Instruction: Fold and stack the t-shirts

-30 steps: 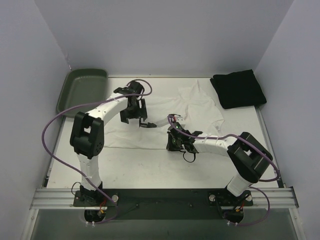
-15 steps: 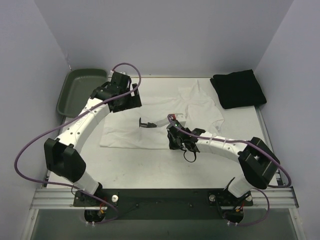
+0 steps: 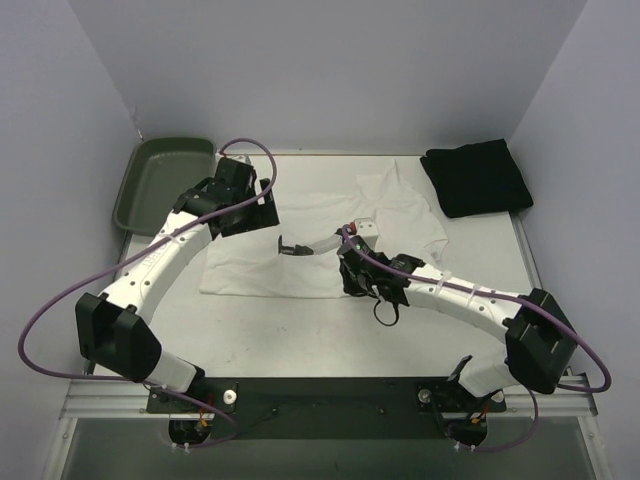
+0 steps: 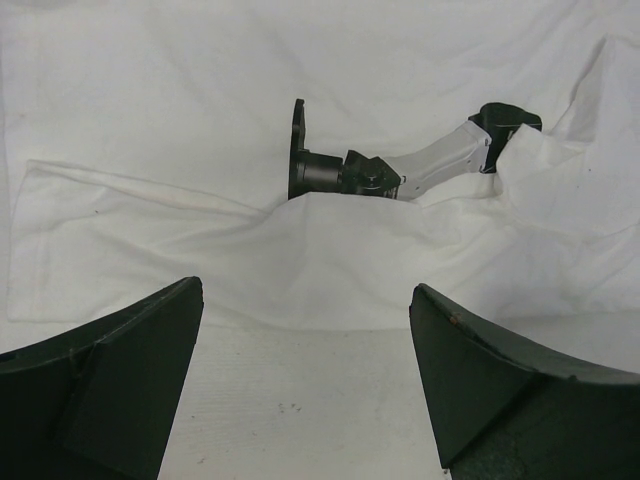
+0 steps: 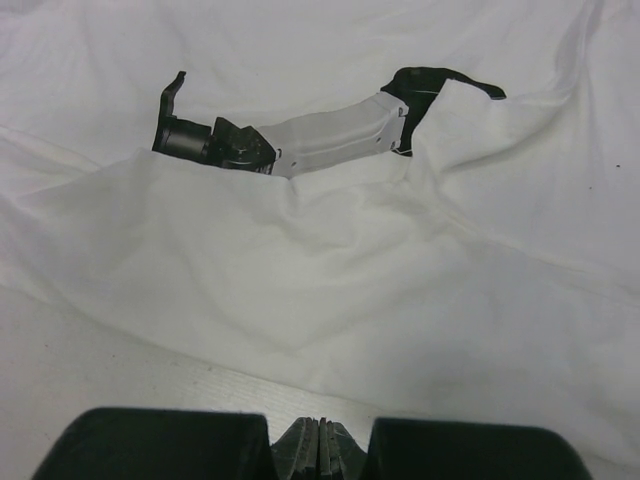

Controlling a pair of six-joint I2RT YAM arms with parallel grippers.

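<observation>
Presently left claw (image 4: 305,290) gapes, facing white t-shirt (image 4: 300,235).

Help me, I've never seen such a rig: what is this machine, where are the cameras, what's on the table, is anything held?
These are two robot arms bolted at the near edge of the table. The wide picture comes from a camera above and behind them; the other two come from a camera on each wrist. A white t-shirt lies spread out, with a black-and-white object I cannot identify on it. A folded black t-shirt sits far right, a green tray far left. The left gripper is open, the right gripper shut; nothing seems held.
</observation>
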